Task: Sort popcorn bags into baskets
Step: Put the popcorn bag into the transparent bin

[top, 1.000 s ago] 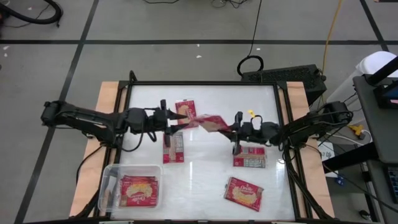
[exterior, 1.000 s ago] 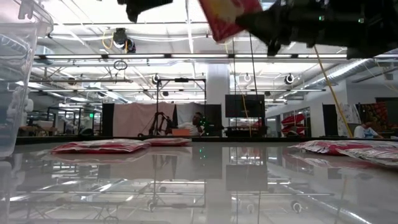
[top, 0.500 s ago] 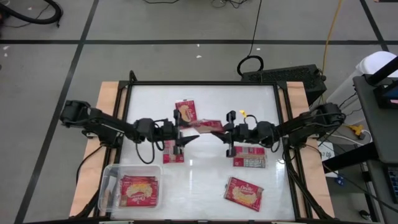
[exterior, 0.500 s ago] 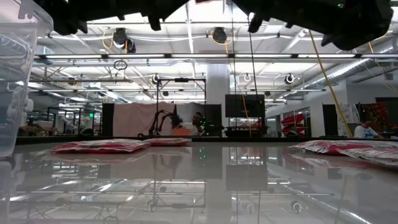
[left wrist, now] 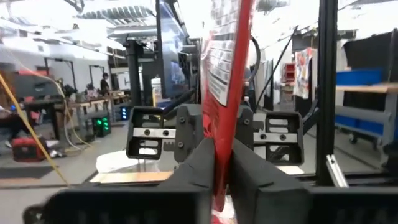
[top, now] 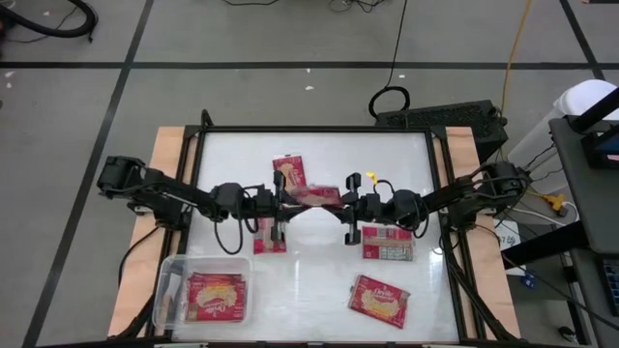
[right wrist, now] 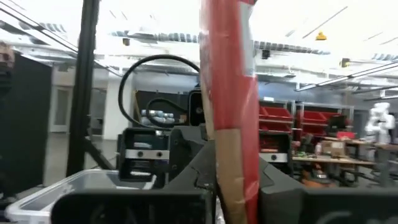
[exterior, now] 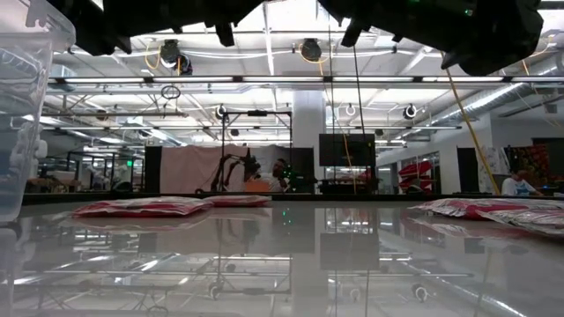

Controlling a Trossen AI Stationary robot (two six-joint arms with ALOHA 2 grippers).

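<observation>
One red popcorn bag hangs above the table's middle, stretched between my two grippers and seen nearly edge-on. My left gripper is shut on its left end and my right gripper on its right end. Other popcorn bags lie flat on the table: one far, one below my left gripper, one below my right arm, one near right. The clear basket at the near left corner holds more than one bag. My left gripper pinches the bag's left end between its two fingers, which come about level from the table's left. The bag stands on edge in the hold, clear of the table. My right gripper pinches the bag's right end between its two fingers, which come about level from the table's right, tipped a little up. The bag stands on edge and runs on to the other gripper, clear of the table.
The white tabletop is ringed by a dark frame with wooden strips at both sides. In the low view flat bags lie at the left and right, and the basket's wall rises at the left edge.
My left gripper has sunk and gone toward the table's right, up to the bag's free end, and has shut on it. My right gripper has carried the bag a little toward the left and up. The bag, slanted before, now spans level between both grippers.
</observation>
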